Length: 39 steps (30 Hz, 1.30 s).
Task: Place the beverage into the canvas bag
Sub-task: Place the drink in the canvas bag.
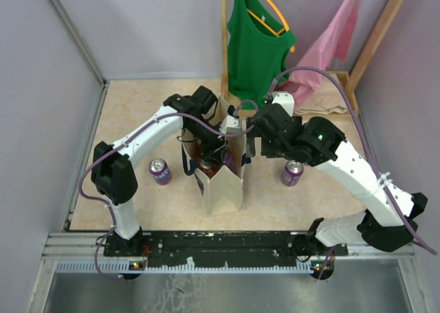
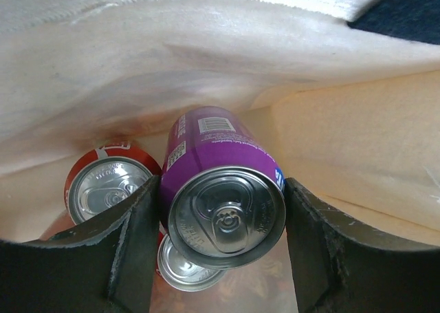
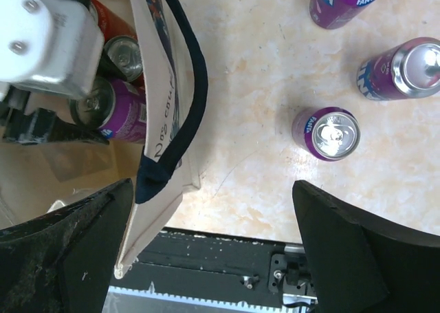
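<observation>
The black rail (image 1: 227,247) carrying both arm bases lay nearest, along the table's near edge; beyond it spread the pale, marbled table (image 1: 130,113). The left arm (image 1: 148,131) and right arm (image 1: 357,168) both reached inward to the canvas bag (image 1: 223,186), which stood upright at the middle of the table with its mouth open; a green top (image 1: 258,45) hung on a rack behind it.

The left gripper (image 2: 223,251) was down inside the bag, its jaws clamped on the purple can (image 2: 220,182), one finger pressed to each side; the can hung tilted, top towards the wrist camera, above a red can (image 2: 103,186) and a third can (image 2: 182,265) that showed only its silver top; cream cloth closed in on all sides. The right gripper (image 3: 213,247) hovered just outside the bag's right wall, jaws wide apart and holding nothing, near the navy handle (image 3: 196,72); whether it touched the cloth could not be told. Three more purple cans (image 3: 328,133) stood on the table to that side.

By my reading the step in hand was the placing itself: the beverage was already within the bag but not yet let go. The next move called for the left jaws to part so the can could settle beside the red one; after that the gripper should lift straight out without snagging wall or handle; the right gripper could steady the rim.
</observation>
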### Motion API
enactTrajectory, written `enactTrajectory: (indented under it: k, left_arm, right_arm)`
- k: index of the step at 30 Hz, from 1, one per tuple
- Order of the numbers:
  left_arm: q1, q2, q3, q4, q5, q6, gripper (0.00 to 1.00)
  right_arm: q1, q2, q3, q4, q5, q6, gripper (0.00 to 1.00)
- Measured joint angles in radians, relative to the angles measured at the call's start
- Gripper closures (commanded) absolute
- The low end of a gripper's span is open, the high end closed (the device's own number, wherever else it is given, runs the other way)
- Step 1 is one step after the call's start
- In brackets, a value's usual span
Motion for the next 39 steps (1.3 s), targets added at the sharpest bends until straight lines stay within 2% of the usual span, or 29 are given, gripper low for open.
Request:
enactTrajectory:
  k: [17,39]
  left_arm:
    - [-0.028,-0.003,-0.1,0.192,-0.12,-0.082,1.0]
    - [-0.027,-0.102,-0.118,0.181,-0.17,-0.073,1.0]
  right_arm:
    - [-0.009,0.028,0.04,-0.031,0.008,-0.013,0.01]
    - [-0.034,0.034,0.04,0.022,-0.018,-0.032,0.01]
